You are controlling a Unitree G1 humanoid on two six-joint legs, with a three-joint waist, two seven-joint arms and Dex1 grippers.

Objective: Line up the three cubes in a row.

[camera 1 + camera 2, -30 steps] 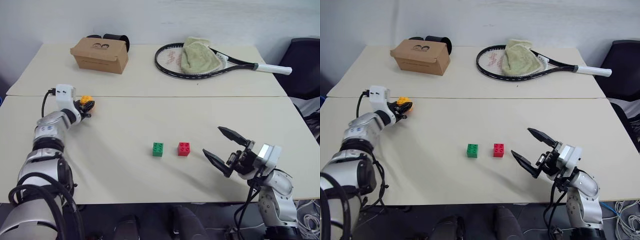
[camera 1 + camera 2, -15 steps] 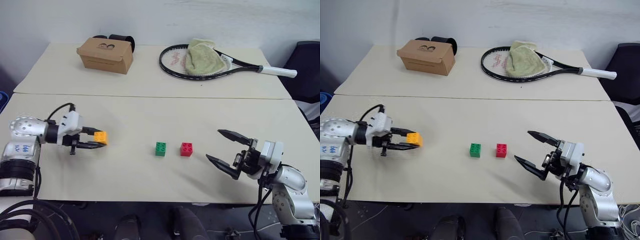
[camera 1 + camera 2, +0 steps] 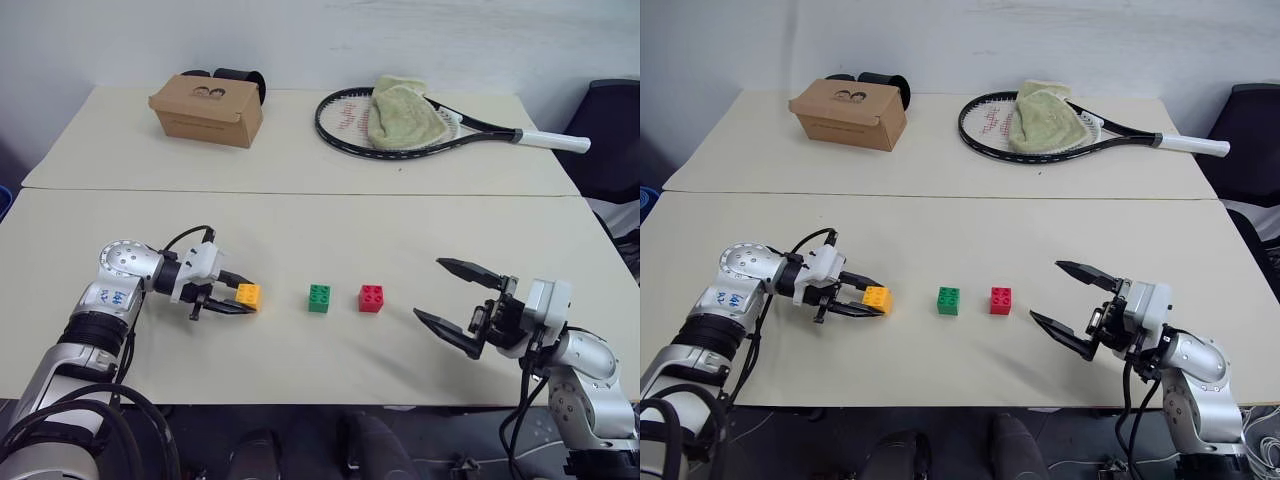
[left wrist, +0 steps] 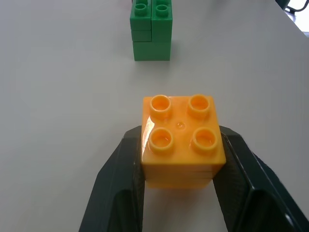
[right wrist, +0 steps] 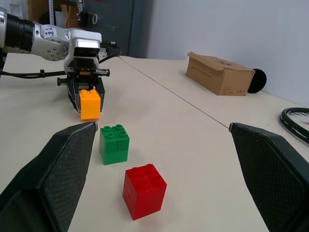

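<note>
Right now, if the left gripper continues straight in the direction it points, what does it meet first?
Probably the green cube: it lies straight ahead of the left gripper, beyond the orange-yellow cube it holds.

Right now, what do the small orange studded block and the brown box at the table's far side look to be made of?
Small orange studded block: glossy moulded plastic, judging by highlights on its studs. Brown box: matte cardboard, probably, from its dull tan folded faces.

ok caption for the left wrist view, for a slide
Left gripper shut on the orange-yellow cube, facing the green cube across the table.
</note>
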